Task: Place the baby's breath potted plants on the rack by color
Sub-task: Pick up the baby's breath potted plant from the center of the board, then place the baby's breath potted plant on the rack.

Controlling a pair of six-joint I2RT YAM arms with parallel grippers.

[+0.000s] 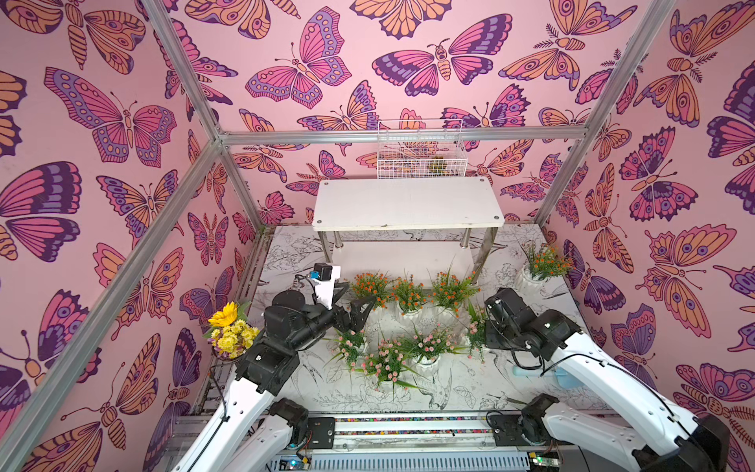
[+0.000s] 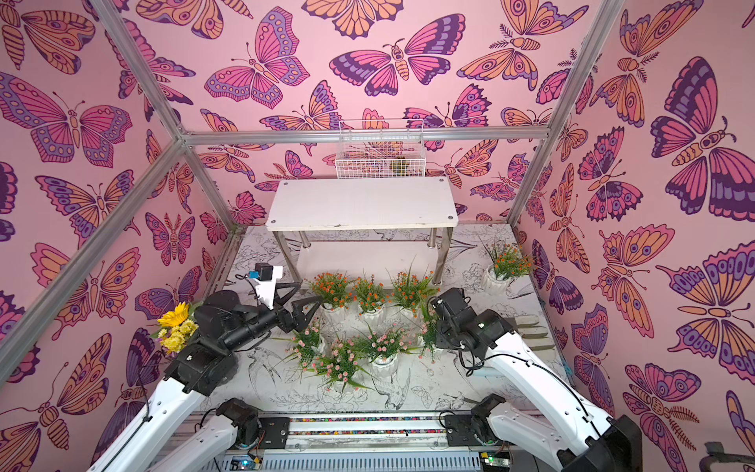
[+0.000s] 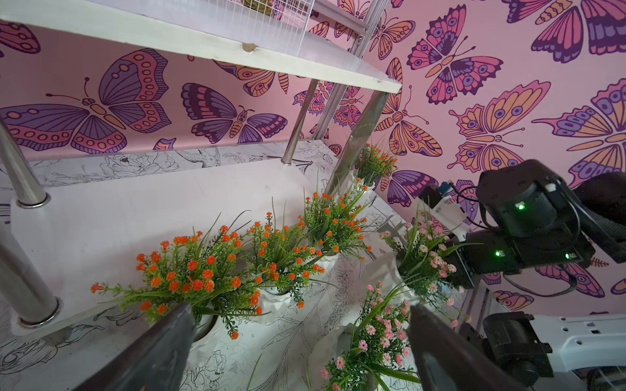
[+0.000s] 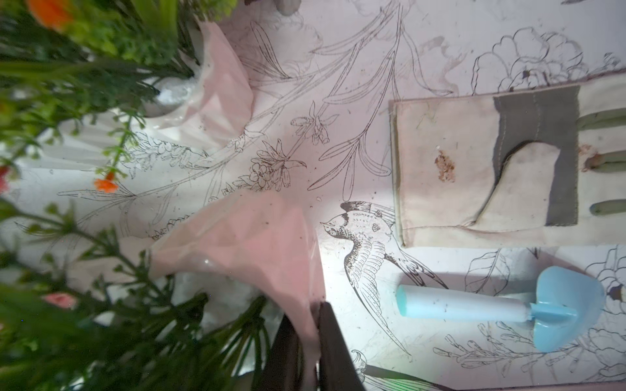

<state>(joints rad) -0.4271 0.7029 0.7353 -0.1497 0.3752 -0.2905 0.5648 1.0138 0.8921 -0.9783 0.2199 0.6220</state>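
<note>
The right gripper (image 4: 306, 320) is closed down narrow on the white rim of a pink baby's breath pot (image 4: 250, 237), with the pot wall pinched between its 2 dark fingers (image 4: 333, 352). Whether that pot is clear of the table (image 1: 470, 388) cannot be told. In both top views this gripper is hidden under its own wrist, at the right end of the pink row. The other 3 pink plants (image 1: 431, 343) stand close together to its left, near the front of the table. The left gripper (image 1: 354, 300) is spread wide and holds nothing. It hovers just beside the left-end plant of the orange row of 3 (image 1: 408, 294), and in the left wrist view its fingers (image 3: 169, 338) frame that plant's foliage. The orange row stands just in front of the rack (image 1: 408, 200), close to the edge of its lower board (image 3: 135, 210). The 4th orange plant (image 1: 545, 261) sits well apart, by the right wall beyond the rack's right legs. The rack stands at the back centre of the table. A white wire basket (image 1: 421, 151) sits behind its top board. A yellow sunflower bouquet (image 1: 228, 327) stands at the table's left edge beside the left arm. A cloth glove (image 4: 474, 169) and a pale blue trowel (image 4: 508, 304) lie flat near the right arm.
</note>
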